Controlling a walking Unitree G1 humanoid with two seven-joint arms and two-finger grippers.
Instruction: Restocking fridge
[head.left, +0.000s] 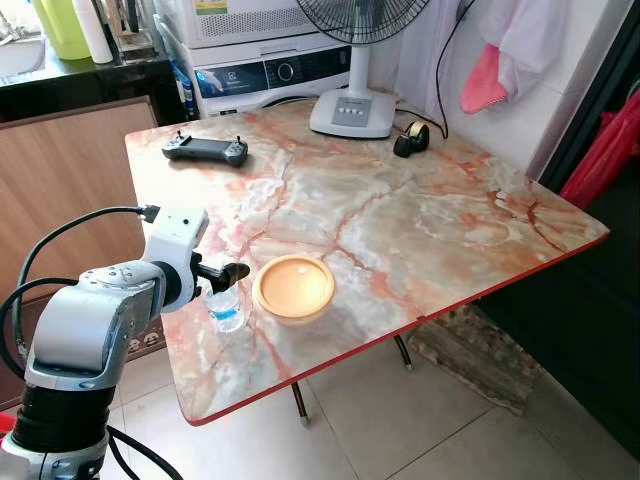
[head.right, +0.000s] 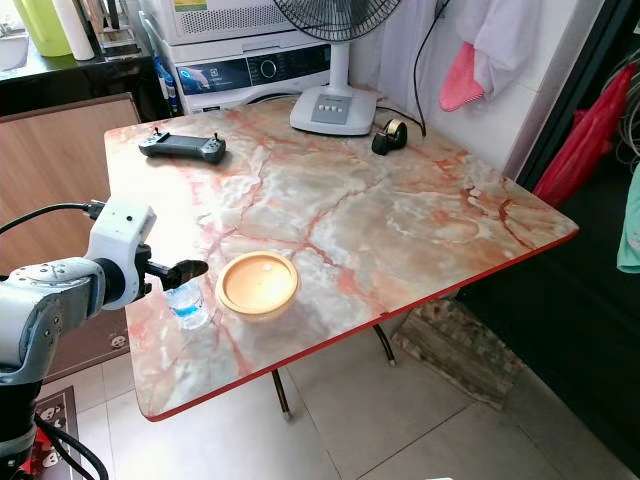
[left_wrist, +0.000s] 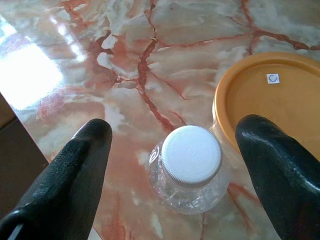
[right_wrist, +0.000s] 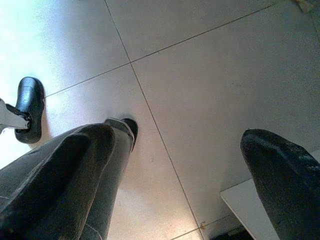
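Observation:
A small clear plastic bottle (head.left: 226, 310) with a white cap (left_wrist: 191, 155) stands upright near the front left edge of the marble-patterned table (head.left: 400, 220). Beside it, to the right, sits a round orange container with a lid (head.left: 293, 287), close to or touching the bottle. My left gripper (head.left: 232, 272) hovers just above the bottle. In the left wrist view this gripper (left_wrist: 175, 127) is open, with one black finger on each side of the cap and not touching it. My right gripper (right_wrist: 180, 137) hangs open over the tiled floor, holding nothing.
A black handheld controller (head.left: 205, 150), a fan base (head.left: 352, 112) and a tape dispenser (head.left: 411, 138) stand at the table's far side. A washing machine (head.left: 270, 70) is behind the table, a wooden cabinet (head.left: 70, 170) to its left, and a stone slab (head.left: 480, 350) lies beneath it.

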